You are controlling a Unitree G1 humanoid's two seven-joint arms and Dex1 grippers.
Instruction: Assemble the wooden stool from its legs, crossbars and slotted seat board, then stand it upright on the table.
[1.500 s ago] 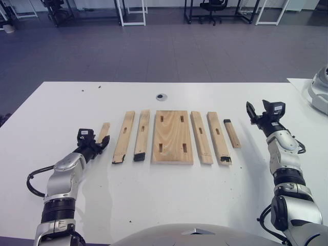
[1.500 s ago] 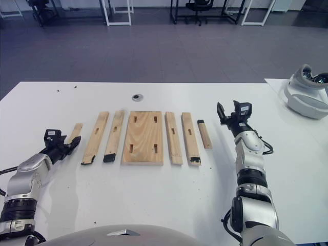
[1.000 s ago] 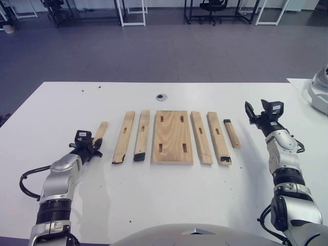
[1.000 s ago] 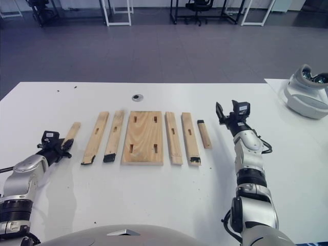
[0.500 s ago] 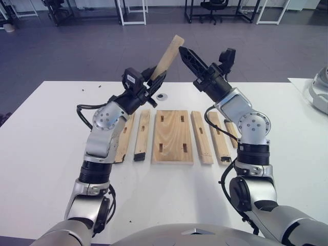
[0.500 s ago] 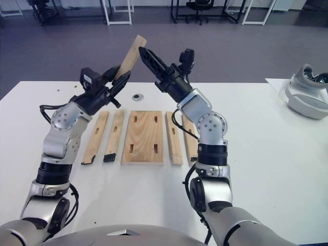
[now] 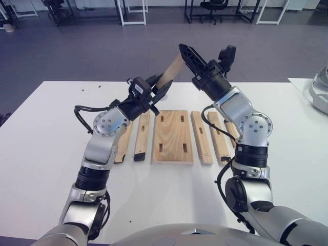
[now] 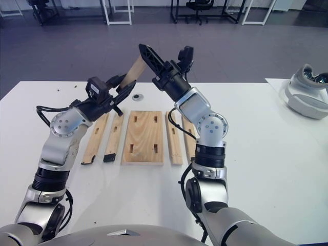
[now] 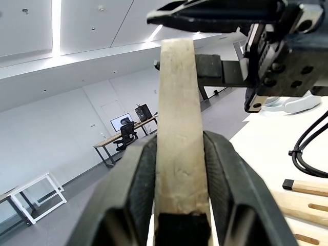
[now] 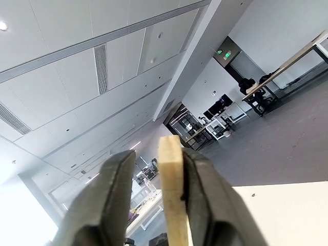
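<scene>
Above the counter (image 7: 46,123), my left jaws gripped the stick (image 7: 171,70); right jaws straddled its tip, not yet closed. Figured I'd better clamp squarely before the left let go.

Left arm (image 7: 105,134) and right arm (image 7: 252,128) are silver-grey, built of rounded housings; black ribbed collars between segments; black cables (image 7: 77,110) loop alongside; left gripper (image 7: 161,83) and right gripper (image 7: 185,51) black, tapered; white label (image 7: 137,88) centre-left of frame.

Four legs (image 7: 201,137), two crossbars (image 7: 171,69), one board (image 7: 172,136)
</scene>
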